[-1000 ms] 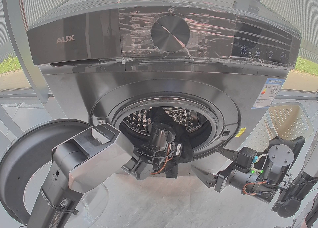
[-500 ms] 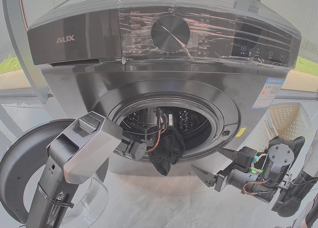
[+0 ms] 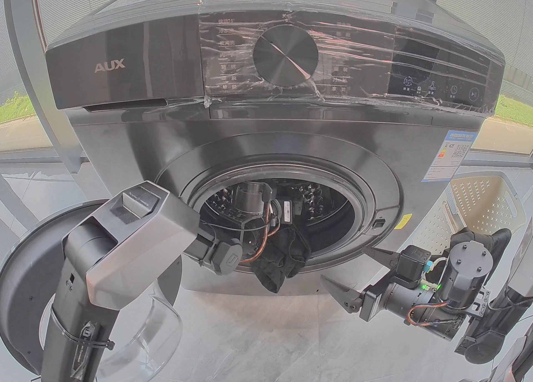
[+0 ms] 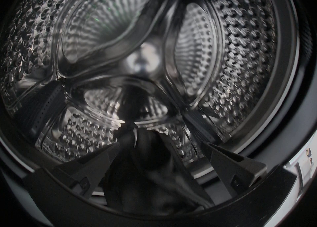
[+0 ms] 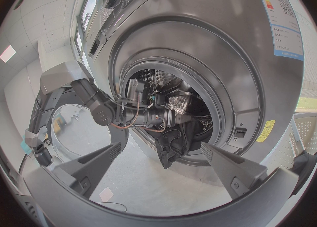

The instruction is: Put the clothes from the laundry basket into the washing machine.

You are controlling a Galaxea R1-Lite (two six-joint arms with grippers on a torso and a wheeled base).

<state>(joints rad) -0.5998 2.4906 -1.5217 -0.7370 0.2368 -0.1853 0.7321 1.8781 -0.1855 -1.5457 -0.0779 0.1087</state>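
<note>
My right gripper [image 3: 347,267] hangs nearest, in front of the one washing machine [image 3: 139,144], both fingers spread wide and holding nothing. One black garment [image 3: 280,258] drapes over the lower lip of the opening, partly hanging outside. My left gripper [image 4: 160,145] is inside the drum [image 4: 244,56], fingers apart, dark cloth below them. One laundry basket [image 3: 488,200] stands just right of the machine.

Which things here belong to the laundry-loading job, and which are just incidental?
Job: washing machine, black garment draped over its drum rim, laundry basket, left end effector in the drum opening.
Incidental: energy label, yellow sticker, control dial.
</note>
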